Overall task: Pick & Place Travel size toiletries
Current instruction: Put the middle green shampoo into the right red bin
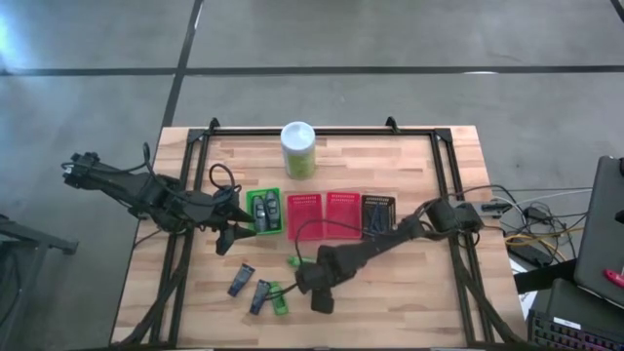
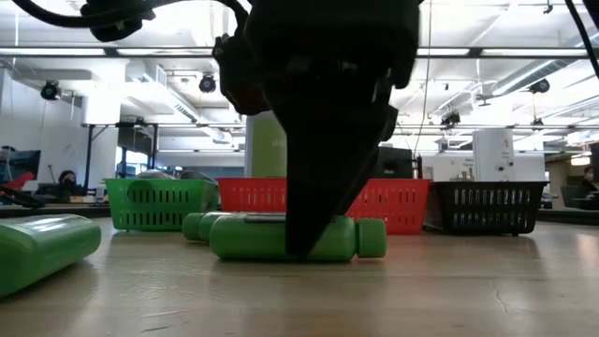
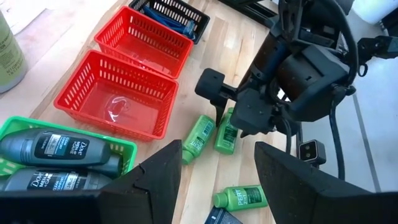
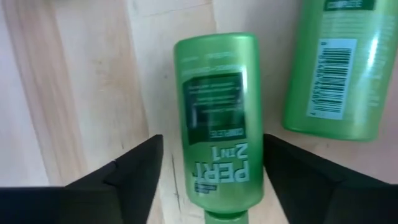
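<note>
Two dark grey tubes [image 3: 53, 147] lie in the green basket [image 1: 265, 194]. Two more dark tubes [image 1: 241, 280] and a green mini bottle [image 1: 279, 299] lie loose on the table's near left part. My right gripper [image 4: 212, 138] is open and points down over another green bottle [image 4: 214, 106] lying flat, one finger on each side of it without touching. A second green bottle [image 4: 333, 68] lies beside it. My left gripper [image 3: 217, 149] is open and hovers at the green basket's near left corner.
Two red baskets [image 1: 304, 216] [image 1: 342, 214] and a black basket [image 1: 378, 214] with thin dark sticks stand in a row to the right of the green one. A tall green white-lidded canister [image 1: 297, 148] stands behind them. Bare wood lies along the near right.
</note>
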Motion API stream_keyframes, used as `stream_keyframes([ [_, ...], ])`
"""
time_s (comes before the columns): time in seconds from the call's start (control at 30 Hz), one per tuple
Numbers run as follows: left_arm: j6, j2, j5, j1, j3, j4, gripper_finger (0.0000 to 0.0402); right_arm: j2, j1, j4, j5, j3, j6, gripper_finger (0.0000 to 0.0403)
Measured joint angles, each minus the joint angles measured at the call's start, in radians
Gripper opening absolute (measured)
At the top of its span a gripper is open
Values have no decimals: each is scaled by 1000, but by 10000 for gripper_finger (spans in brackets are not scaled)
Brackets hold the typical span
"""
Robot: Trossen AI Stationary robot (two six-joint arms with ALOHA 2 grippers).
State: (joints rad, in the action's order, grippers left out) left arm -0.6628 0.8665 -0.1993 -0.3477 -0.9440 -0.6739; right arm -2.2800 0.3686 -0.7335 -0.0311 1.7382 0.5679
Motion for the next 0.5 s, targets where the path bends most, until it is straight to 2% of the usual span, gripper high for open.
stream_keyframes([
  [0.3, 7, 0, 0, 0, 0, 0, 206, 14, -10, -26, 0, 5, -9, 169],
  [0.5, 9, 0, 0, 0, 0, 0, 206, 42, -10, -46, 4, 3, -15, 148],
])
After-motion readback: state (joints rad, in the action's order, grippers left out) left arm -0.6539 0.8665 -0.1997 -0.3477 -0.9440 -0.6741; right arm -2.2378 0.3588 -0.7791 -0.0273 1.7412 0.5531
